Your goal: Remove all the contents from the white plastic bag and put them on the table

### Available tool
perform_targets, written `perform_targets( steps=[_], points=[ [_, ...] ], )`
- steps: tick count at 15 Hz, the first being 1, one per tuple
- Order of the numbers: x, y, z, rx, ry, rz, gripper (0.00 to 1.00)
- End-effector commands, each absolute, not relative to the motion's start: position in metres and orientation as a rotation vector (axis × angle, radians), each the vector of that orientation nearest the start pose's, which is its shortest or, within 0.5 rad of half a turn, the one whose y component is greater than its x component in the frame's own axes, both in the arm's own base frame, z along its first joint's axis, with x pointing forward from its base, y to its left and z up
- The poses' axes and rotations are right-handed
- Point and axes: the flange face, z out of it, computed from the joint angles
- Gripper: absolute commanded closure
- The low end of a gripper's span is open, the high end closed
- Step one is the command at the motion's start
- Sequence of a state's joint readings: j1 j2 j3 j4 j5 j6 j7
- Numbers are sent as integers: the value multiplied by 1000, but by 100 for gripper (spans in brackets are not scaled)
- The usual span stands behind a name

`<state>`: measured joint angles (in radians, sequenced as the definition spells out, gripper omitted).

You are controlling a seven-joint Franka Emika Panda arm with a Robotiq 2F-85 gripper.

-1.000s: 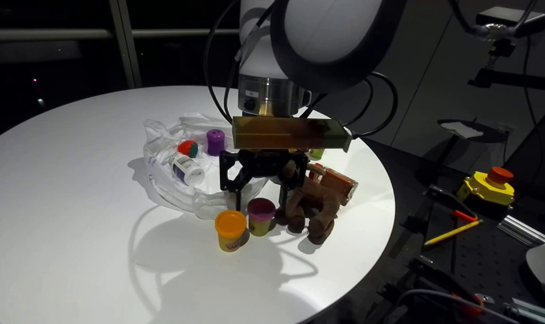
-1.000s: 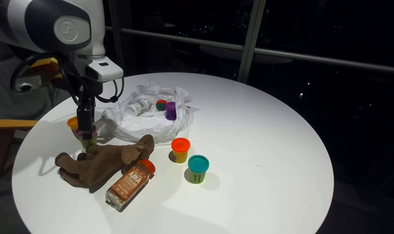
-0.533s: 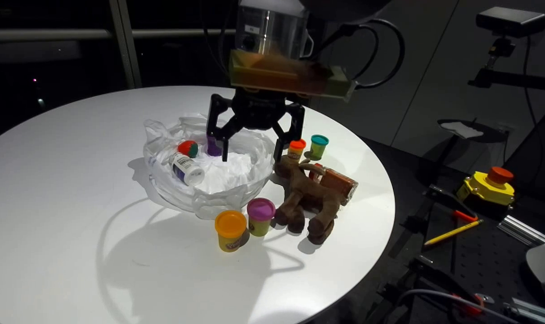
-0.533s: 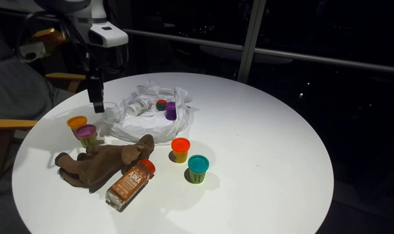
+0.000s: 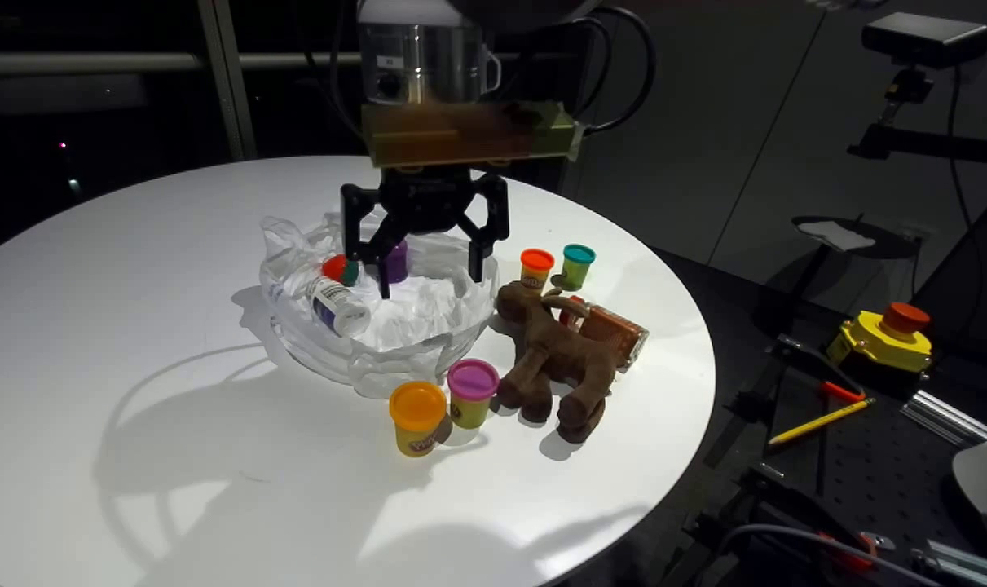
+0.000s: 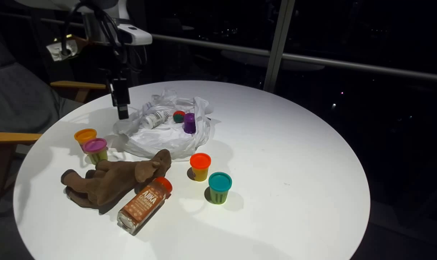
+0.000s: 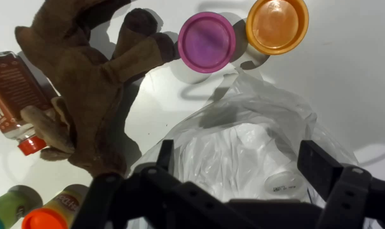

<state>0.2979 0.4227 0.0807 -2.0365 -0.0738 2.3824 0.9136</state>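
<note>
The white plastic bag [image 5: 395, 367] lies open on the white table [image 5: 134, 318]. In both exterior views it holds a white bottle [image 5: 340, 310] on its side, a red and green ball-like item [image 6: 179, 116] and a purple shaker-like item [image 6: 189, 124]. My gripper [image 5: 429, 285] is open and empty, above the bag's near part, right of the bottle in that view. In the wrist view the fingers [image 7: 236, 148] spread over the bag's crumpled inside, and the bottle's round end [image 7: 285, 186] shows near the right finger. The other two items are hidden there.
On the table outside the bag are an orange tub [image 5: 418, 417], a pink-lidded tub [image 5: 472, 395], a red-lidded tub [image 6: 200, 167], a teal-lidded tub [image 6: 219, 187], a brown plush animal [image 6: 113, 182] and a spice bottle [image 6: 143, 206]. A chair [image 6: 20, 94] stands by the table edge.
My gripper was low around the pink-lidded tub one second ago. It has risen off it and moved over the bag, leaving the tub standing. The objects have not visibly moved.
</note>
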Motion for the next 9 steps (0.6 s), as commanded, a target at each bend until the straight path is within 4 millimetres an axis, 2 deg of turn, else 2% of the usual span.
perform_targets(
  steps=[1,5,9],
  points=[
    [583,248,198,-3160,614,102,0],
    [612,270,186,-3196,523,4,0],
    [638,275,178,-3209,505,-37,0]
  ],
)
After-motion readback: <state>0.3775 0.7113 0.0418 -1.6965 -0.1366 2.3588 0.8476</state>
